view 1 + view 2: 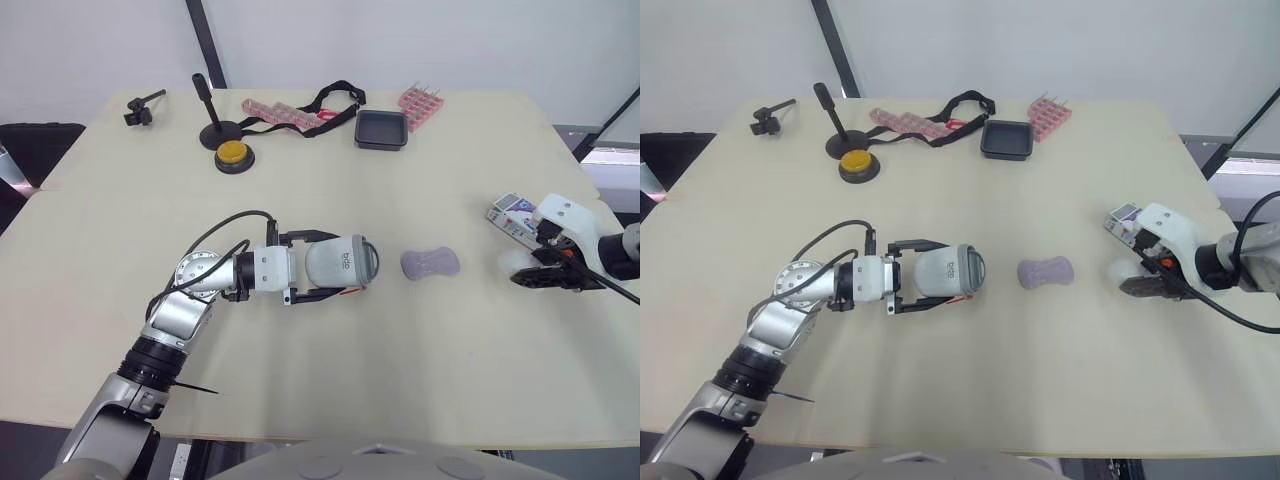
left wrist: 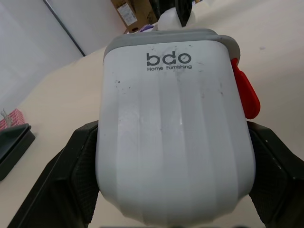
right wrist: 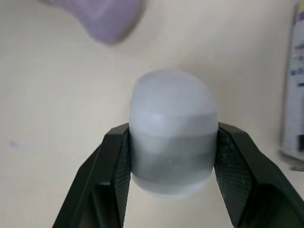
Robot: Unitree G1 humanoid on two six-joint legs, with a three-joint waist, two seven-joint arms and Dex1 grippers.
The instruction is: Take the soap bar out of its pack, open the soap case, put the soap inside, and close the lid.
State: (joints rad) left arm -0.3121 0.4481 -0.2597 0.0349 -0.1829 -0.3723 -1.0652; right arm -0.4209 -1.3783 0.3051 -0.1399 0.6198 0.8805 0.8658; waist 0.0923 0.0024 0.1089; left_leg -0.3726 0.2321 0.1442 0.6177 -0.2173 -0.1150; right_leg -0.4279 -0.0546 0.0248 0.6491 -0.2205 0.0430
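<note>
Left gripper (image 1: 334, 266) pinches case (image 2: 175, 137) to steady it | right gripper (image 3: 172, 142) pinches soap's white wrapping | soap (image 1: 430, 263) lies between them, ready to go in

I see my left arm (image 1: 178, 318) reaching in from the lower left, elbow bent, with the forearm running almost level towards the right. Its wrist (image 1: 262, 270) is rolled so that the left gripper (image 1: 345, 264) lies on its side, one black finger on the far side and one on the near side. Both fingers (image 2: 80, 161) press flat against the soap case (image 2: 173, 118) clamped between them. My right arm (image 1: 615, 250) comes in from the right edge, pointing left and slightly down. The right gripper (image 1: 522, 266) is held low, and its fingertips (image 3: 114, 166) pinch a rounded white piece (image 3: 173, 109) with a grey band from both sides
</note>
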